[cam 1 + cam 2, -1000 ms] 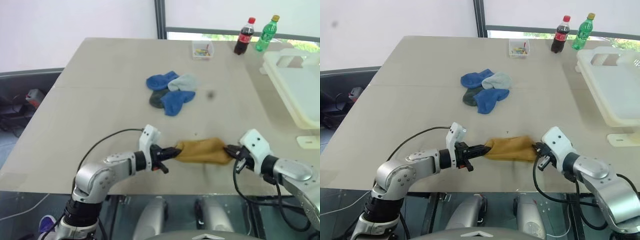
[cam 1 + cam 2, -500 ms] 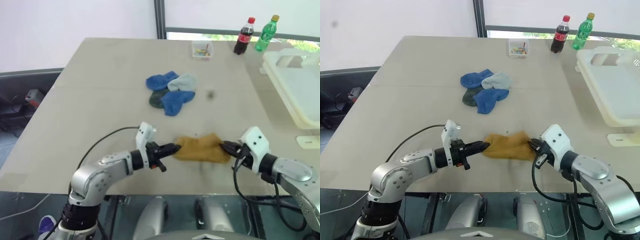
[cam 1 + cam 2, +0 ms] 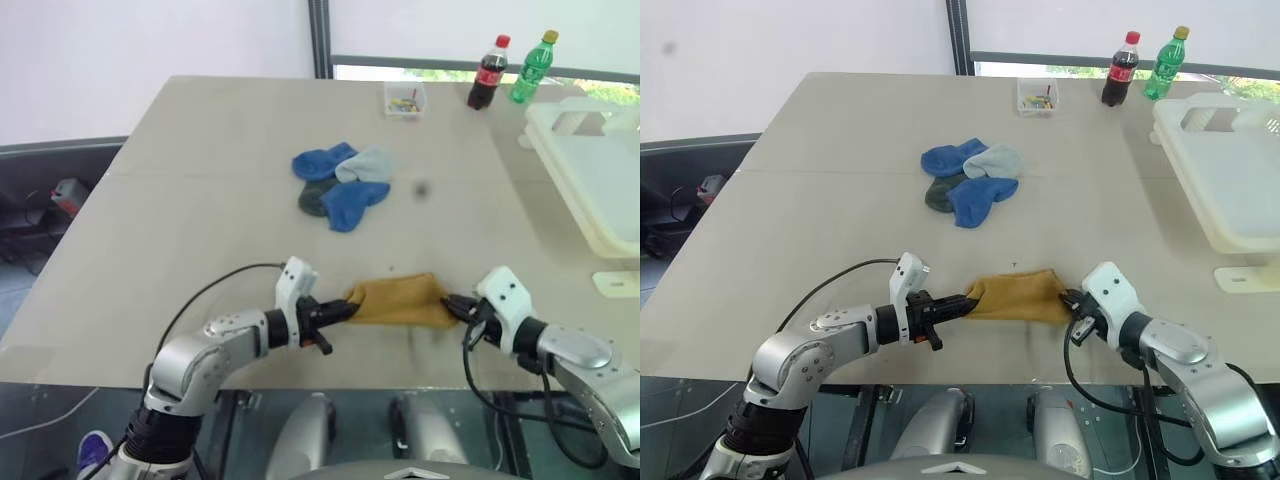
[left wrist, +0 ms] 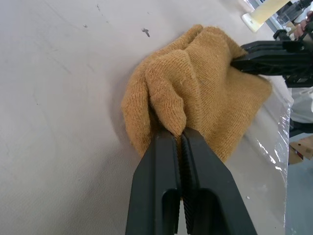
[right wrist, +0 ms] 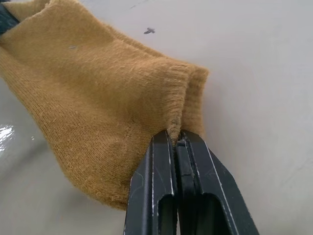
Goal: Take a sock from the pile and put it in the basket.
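A mustard sock [image 3: 400,299] lies near the front edge of the worktop [image 3: 200,200], pinched at one end by the left hand [image 3: 345,309] and at the other by the right hand [image 3: 452,305], both clamped on its fabric. The pile [image 3: 342,184] sits farther back, mid-worktop. The basket [image 3: 600,170] stands at the right edge.

A: The two head views look forward and down over the table [image 3: 200,200].

B: Each wrist view sits close behind its tool, both sharing the mustard sock [image 4: 205,93].
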{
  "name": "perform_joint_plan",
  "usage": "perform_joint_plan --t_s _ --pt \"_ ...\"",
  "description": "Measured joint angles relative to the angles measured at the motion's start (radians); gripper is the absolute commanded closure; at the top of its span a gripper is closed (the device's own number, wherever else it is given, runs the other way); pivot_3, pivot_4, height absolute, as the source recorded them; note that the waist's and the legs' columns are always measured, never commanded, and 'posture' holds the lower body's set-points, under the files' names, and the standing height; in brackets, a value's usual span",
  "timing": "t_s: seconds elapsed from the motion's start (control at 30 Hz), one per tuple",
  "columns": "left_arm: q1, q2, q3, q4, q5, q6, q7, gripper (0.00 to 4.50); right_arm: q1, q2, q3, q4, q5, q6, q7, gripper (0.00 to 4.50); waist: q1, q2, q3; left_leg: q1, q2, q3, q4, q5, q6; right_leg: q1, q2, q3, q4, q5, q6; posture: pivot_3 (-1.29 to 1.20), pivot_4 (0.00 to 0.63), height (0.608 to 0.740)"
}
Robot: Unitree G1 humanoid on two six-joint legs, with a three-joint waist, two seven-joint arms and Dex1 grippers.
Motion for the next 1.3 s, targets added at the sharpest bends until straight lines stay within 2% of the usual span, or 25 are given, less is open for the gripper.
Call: perform_joint_plan --t_s 0.2,0.37,0.47,0.53,0.57,0.6,0.7,0.87,1.03,1.3 --pt "0.01 -0.004 0.033 -0.006 -0.014 -0.046 -0.015 0.35 0.012 -0.02 -0.022 0.015 -0.013 -0.054 0.015 0.78 -0.001 0.001 -0.001 0.001 0.001 0.0 0.0 0.0 0.0 0.0 0.0 0.0 0.0 0.0 0.0 0.0 0.15 0.74" --pt "0.019 0.034 0.117 -0.006 -0.031 -0.055 -0.034 0.35 0.016 -0.026 -0.127 -0.059 0.07 -0.059 0.054 0.78 -0.001 0.001 0.0 0.0 0.001 0.0 0.0 0.0 0.0 0.0 0.001 0.0 0.0 0.0 0.0 0.0 0.15 0.74" --pt "0.01 0.041 0.13 -0.006 -0.042 -0.054 -0.046 0.26 -0.012 -0.022 -0.145 -0.083 0.101 -0.063 0.064 1.57 -0.001 0.001 0.0 0.0 0.001 0.0 0.0 0.0 0.0 0.0 0.0 0.0 0.0 0.0 0.0 0.0 0.15 0.74" --pt "-0.004 0.042 0.129 -0.005 -0.045 -0.052 -0.055 0.26 -0.03 -0.011 -0.13 -0.081 0.111 -0.069 0.067 2.61 0.002 0.001 0.0 0.0 0.0 0.0 0.0 0.0 0.0 0.0 0.001 0.0 0.0 0.0 0.0 0.0 0.15 0.74" --pt "-0.011 0.042 0.128 -0.005 -0.046 -0.051 -0.055 0.26 -0.04 -0.007 -0.103 -0.078 0.107 -0.082 0.07 2.86 0.001 0.001 0.0 0.0 0.001 0.0 0.0 0.0 0.0 0.0 0.001 0.0 0.0 0.0 0.0 0.0 0.15 0.74" --pt "-0.017 0.041 0.128 -0.003 -0.048 -0.049 -0.055 0.26 -0.05 -0.002 -0.072 -0.071 0.098 -0.093 0.074 3.51 0.001 0.001 0.0 0.0 0.001 0.0 0.0 0.0 0.0 0.0 0.001 0.0 0.0 0.0 0.0 0.0 0.15 0.74" --pt "-0.04 0.039 0.127 0.019 -0.05 -0.043 -0.054 0.26 -0.091 0.023 0.028 -0.004 0.055 -0.131 0.088 4.38 -0.003 0.0 0.0 0.0 0.001 0.0 0.0 0.0 0.0 0.0 0.001 0.0 0.0 0.0 0.0 0.0 0.15 0.74" --pt "-0.079 0.06 0.104 0.084 -0.032 -0.018 -0.066 0.26 -0.111 0.038 0.145 0.185 -0.048 -0.223 0.102 4.38 0.001 0.0 0.0 0.0 0.0 0.0 0.0 0.0 0.0 0.0 0.001 0.0 0.0 0.0 0.0 0.0 0.15 0.74" --pt "-0.136 0.088 0.037 0.131 0.042 -0.031 -0.092 0.26 -0.119 0.027 0.168 0.227 -0.103 -0.316 0.131 4.38 -0.001 0.001 -0.003 0.002 0.0 0.0 0.0 0.0 0.0 0.001 0.0 0.0 0.0 0.0 0.0 0.0 0.15 0.74" --pt "-0.188 0.048 0.037 0.182 -0.015 0.059 -0.156 0.26 -0.122 0.03 0.168 0.232 -0.113 -0.325 0.137 4.38 0.0 0.001 -0.004 0.002 0.0 0.0 0.001 0.0 0.0 0.001 0.0 0.0 0.001 0.0 0.0 0.0 0.15 0.74"
